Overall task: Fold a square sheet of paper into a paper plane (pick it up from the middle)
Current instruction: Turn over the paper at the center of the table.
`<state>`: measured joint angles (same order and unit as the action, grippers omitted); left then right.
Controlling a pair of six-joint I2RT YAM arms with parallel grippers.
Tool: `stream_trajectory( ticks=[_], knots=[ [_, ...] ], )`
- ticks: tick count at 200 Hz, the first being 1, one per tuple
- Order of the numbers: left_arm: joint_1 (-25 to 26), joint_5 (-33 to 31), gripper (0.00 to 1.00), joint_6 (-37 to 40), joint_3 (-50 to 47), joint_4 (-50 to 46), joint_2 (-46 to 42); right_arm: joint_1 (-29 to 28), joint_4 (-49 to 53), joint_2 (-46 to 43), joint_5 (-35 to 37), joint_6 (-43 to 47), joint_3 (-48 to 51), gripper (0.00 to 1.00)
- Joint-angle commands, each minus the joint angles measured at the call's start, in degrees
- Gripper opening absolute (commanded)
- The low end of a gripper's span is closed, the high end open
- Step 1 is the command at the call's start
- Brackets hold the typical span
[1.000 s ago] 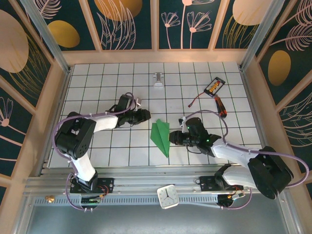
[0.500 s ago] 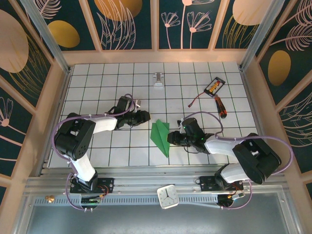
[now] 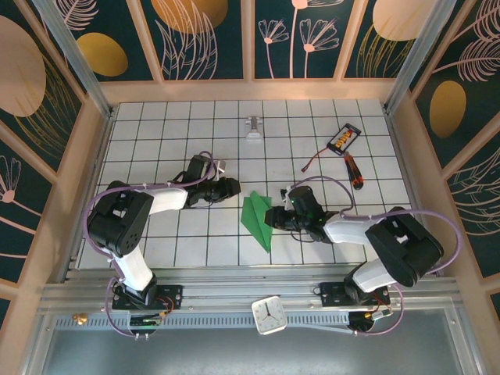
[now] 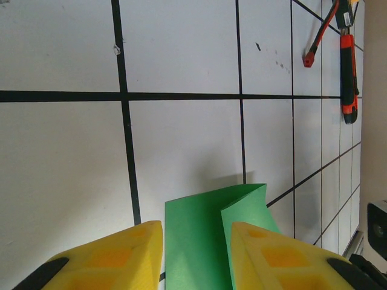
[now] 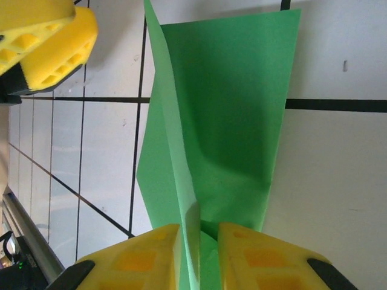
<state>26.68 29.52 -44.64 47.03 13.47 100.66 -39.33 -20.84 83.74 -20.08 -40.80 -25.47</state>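
Paper plane [image 3: 255,220] lay on the table [image 3: 156,133] in the near half, at 6 o'clock from table centre. Its long axis ran roughly 12 to 6, skewed slightly toward 11-5. The nose pointed between 5 and 6 o'clock and the wide tail was at the far end. The nose tip was near the near table edge, not over it.

Right gripper [image 3: 270,216] sat at the plane's 3 o'clock side, about mid-length. In the right wrist view its 2 yellow pads [image 5: 139,254] were closing on the raised centre fold, with 1 wing flat on the tiles beyond.

Left gripper [image 3: 234,187] was at 10 o'clock of the tail, just beside the corner with a small gap. Its pads were apart with nothing clamped.

Room to move: bare tiles at 9 and 7 o'clock of the plane. Red-handled utility knife [image 3: 355,172] was at 2 o'clock, well apart. Orange-and-black device [image 3: 344,138] lay just past it. Metal clip [image 3: 254,129] was at 12 o'clock, well apart. Clock [image 3: 271,315] sat on the front rail at 6 o'clock.
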Motion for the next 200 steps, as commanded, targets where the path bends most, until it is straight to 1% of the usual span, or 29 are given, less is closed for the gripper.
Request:
stream_trajectory(
  ticks=[1, 13, 18, 33, 44, 54, 62, 79, 92, 105, 118, 133, 144, 158, 175, 200],
  knots=[
    [0.13, 0.88, 0.35, -0.12, -0.36, 0.61, 0.19, -0.75, -2.53, 1.44, -1.17, 1.03, -1.73, 0.21],
    [0.14, 0.89, 0.35, -0.11, -0.24, 0.49, -0.02, -0.75, -2.35, 1.58, -1.19, 1.03, -2.21, 0.14],
    [0.08, 0.89, 0.36, -0.11, -0.18, 0.43, -0.21, -0.70, -1.94, 1.39, -1.04, 1.24, -2.46, 0.10],
    [0.16, 0.43, 0.36, 0.27, 0.28, -0.36, -1.14, -0.16, 1.03, -0.99, 0.29, 2.41, -2.93, 0.00],
    [0.13, -0.33, 0.37, 0.81, 0.52, -0.98, -2.03, 1.19, 5.31, -4.12, 2.17, 4.40, -3.62, 0.00],
    [-0.04, -1.06, 0.38, 1.32, 0.91, -1.78, -2.89, 2.57, 12.00, -7.64, 5.47, 7.19, -5.14, 0.00],
    [-0.28, -1.59, 0.38, 1.58, 1.18, -2.01, -4.43, 3.20, 18.69, -10.25, 10.35, 10.44, -7.71, 0.00],
    [-1.15, -2.67, 0.39, 1.69, 1.23, -2.14, -5.95, 3.25, 35.28, -13.39, 25.02, 17.01, -15.67, 0.00],
    [-1.83, -4.25, 0.40, 2.18, 1.23, -2.45, -7.06, 2.97, 45.44, -13.78, 36.26, 20.07, -21.88, 0.00],
    [-2.48, -6.12, 0.41, 3.08, 1.23, -2.96, -7.88, 1.41, 53.13, -12.83, 46.76, 21.40, -27.23, 0.00],
    [-3.34, -7.38, 0.44, 3.52, 1.01, -2.93, -8.53, -1.36, 59.10, -10.13, 55.82, 20.89, -31.31, 0.00],
    [-4.57, -7.60, 0.46, 3.76, 0.58, -2.76, -8.98, -5.25, 65.84, -4.31, 64.42, 17.24, -35.16, 0.00],
    [-5.51, -8.25, 0.47, 4.07, 0.23, -2.84, -9.23, -7.92, 70.35, 1.14, 68.47, 13.53, -37.77, 0.00],
    [-6.98, -9.06, 0.51, 4.32, -0.55, -2.85, -9.75, -10.99, 73.81, 8.22, 69.21, 8.94, -40.97, 0.00],
    [-8.90, -10.57, 0.56, 4.97, -1.84, -2.68, -10.55, -14.15, 75.36, 16.28, 68.57, 5.34, -44.32, 0.00],
    [-11.83, -12.66, 0.58, 5.74, -3.83, -2.34, -11.51, -18.54, 75.52, 26.06, 66.27, 2.43, -49.46, 0.00]
  ],
)
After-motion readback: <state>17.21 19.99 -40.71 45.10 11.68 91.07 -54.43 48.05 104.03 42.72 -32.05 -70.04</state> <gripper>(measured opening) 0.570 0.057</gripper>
